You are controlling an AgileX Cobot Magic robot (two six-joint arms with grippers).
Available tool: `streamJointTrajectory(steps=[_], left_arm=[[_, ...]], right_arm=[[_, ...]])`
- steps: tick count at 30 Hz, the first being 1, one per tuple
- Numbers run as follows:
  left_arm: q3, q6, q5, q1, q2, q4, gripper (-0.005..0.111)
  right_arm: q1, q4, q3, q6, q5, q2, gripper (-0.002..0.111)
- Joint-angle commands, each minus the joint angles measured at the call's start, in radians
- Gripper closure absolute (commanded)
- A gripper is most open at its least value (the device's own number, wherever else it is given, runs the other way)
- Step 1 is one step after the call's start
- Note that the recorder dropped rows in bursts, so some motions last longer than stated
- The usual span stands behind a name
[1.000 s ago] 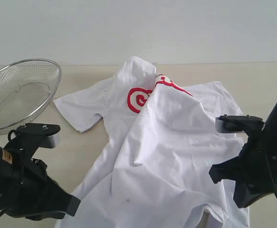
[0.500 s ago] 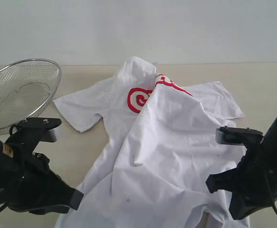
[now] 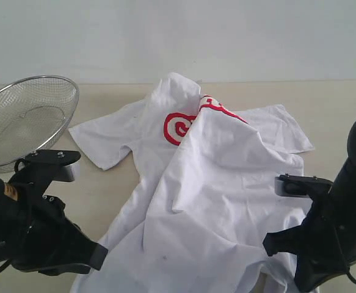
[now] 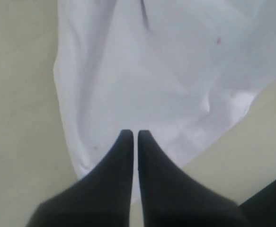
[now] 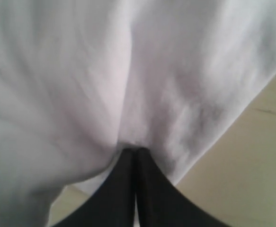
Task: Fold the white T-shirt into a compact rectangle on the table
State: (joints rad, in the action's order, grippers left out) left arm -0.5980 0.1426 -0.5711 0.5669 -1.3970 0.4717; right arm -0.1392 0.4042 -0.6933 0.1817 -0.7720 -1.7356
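The white T-shirt [image 3: 214, 183] lies crumpled on the table [image 3: 336, 110], its lower part thrown up over the chest so only part of the red lettering [image 3: 181, 128] shows. My left gripper [image 3: 98, 256] is at the shirt's near left edge. In the left wrist view it [image 4: 134, 133] is shut above flat cloth [image 4: 152, 71], with nothing between the fingers. My right gripper [image 3: 270, 241] is over the shirt's near right part. In the right wrist view it [image 5: 136, 151] is shut, its tips against a crease of the shirt [image 5: 128, 71]. No cloth shows between those fingers.
A wire mesh basket [image 3: 25, 119] stands tilted at the far left of the table. Bare tabletop shows beside the shirt in both wrist views [image 4: 14, 118] [image 5: 251, 165]. A pale wall runs behind the table's far edge.
The right arm has sunk lower and slid slightly left. The left arm has shifted a little right and up. The shirt lies as it did.
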Motion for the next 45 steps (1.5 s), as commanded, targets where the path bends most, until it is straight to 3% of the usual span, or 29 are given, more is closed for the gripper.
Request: streamJointTrajectory(steps=[1,28,33,45], left_arm=[[-0.005,0.008,-0.008,0.001,0.006,0.011,0.102],[-0.005,0.038,-0.039,0.001,0.006,0.011,0.102],[-0.005,0.038,-0.043,0.001,0.006,0.008,0.102],[-0.007,0.044,-0.014,0.001,0.006,0.006,0.102]], right_arm=[[0.000,-0.010,0.006,0.014,0.004,-0.052,0.108],[0.002,-0.591,0.004,-0.496,-0.055,-0.052,0.108],[0.069,-0.544,0.004,-0.466,-0.019,-0.036,0.108],[0.071,-0.404,0.002,-0.348,0.037,0.117,0.108]])
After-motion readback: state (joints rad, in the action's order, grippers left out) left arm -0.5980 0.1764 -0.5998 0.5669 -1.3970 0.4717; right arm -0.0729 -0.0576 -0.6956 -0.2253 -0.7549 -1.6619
